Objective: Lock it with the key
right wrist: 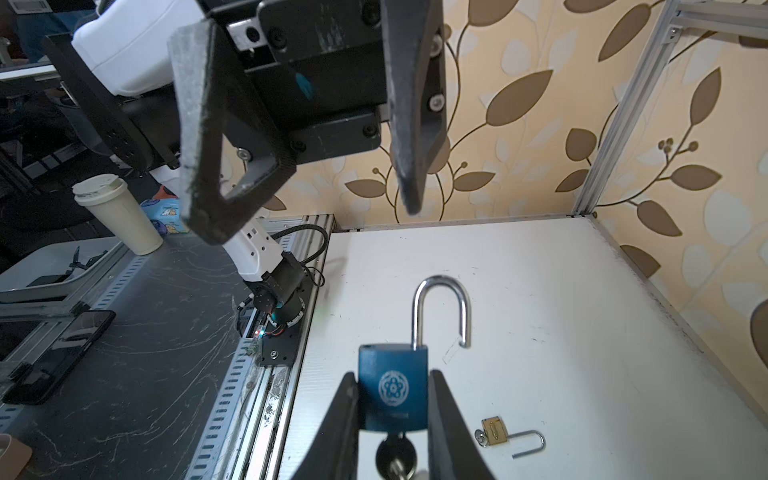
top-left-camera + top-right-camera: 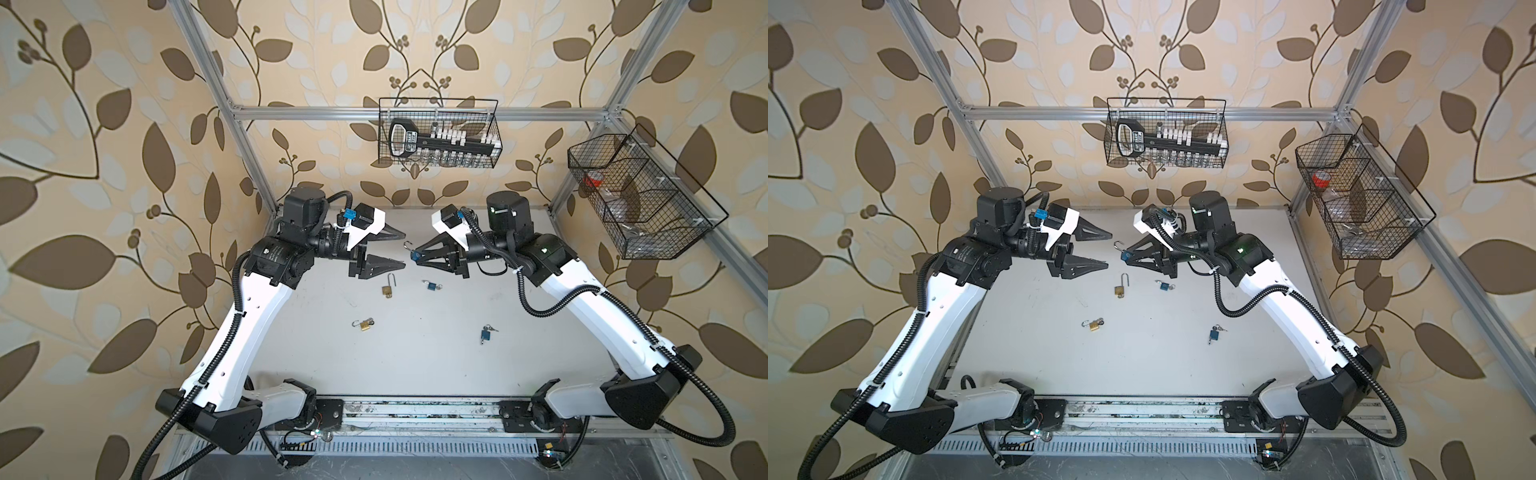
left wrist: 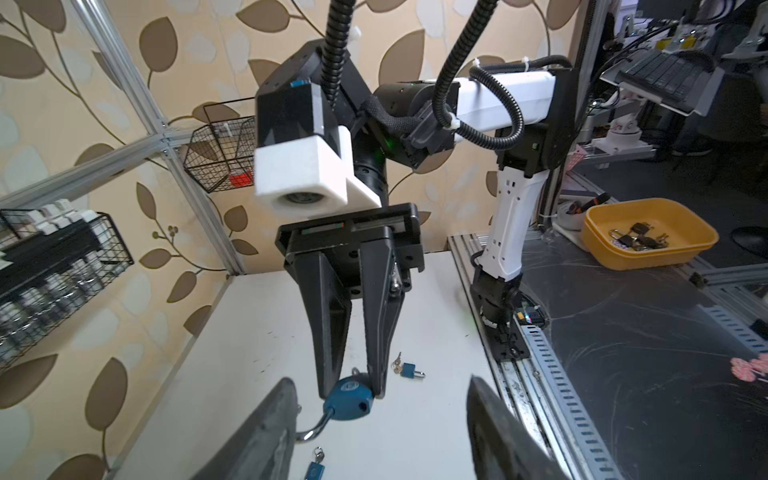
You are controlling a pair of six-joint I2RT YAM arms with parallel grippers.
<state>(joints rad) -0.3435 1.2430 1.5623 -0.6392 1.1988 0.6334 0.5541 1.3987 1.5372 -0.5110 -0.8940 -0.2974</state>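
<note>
Both top views: your right pincer (image 2: pixel 417 255) is pinching a blue padlock (image 2: pixel 413 257) up in the air, over the white surface (image 2: pixel 415 365). The lock's silver shackle (image 2: pixel 407 245) is open & points at the left pincer (image 2: pixel 404 248). That one is spread wide w/ nothing in it. The shackle tip is right by its mouth; can't tell if they touch. A brass padlock (image 2: pixel 387 289) & a small blue lock (image 2: pixel 431 285) lie on the surface under them.

Left wrist view: you see the right pincer (image 3: pixel 353 391) squeezing the blue padlock (image 3: pixel 347 401) by its sides. The open shackle (image 3: pixel 309 432) curls near one left fingertip (image 3: pixel 266 436). The 2 left fingers stand far apart.

Right wrist view: the blue padlock (image 1: pixel 392 386) sits tight between the right fingers (image 1: pixel 446 415). A key (image 1: pixel 395 455) sticks out of its bottom end. The shackle (image 1: pixel 440 307) is popped up, one end free. The left pincer (image 1: pixel 311 222) hangs in front, spread. The brass padlock (image 1: pixel 494 430) lies on the surface, open too.
</note>
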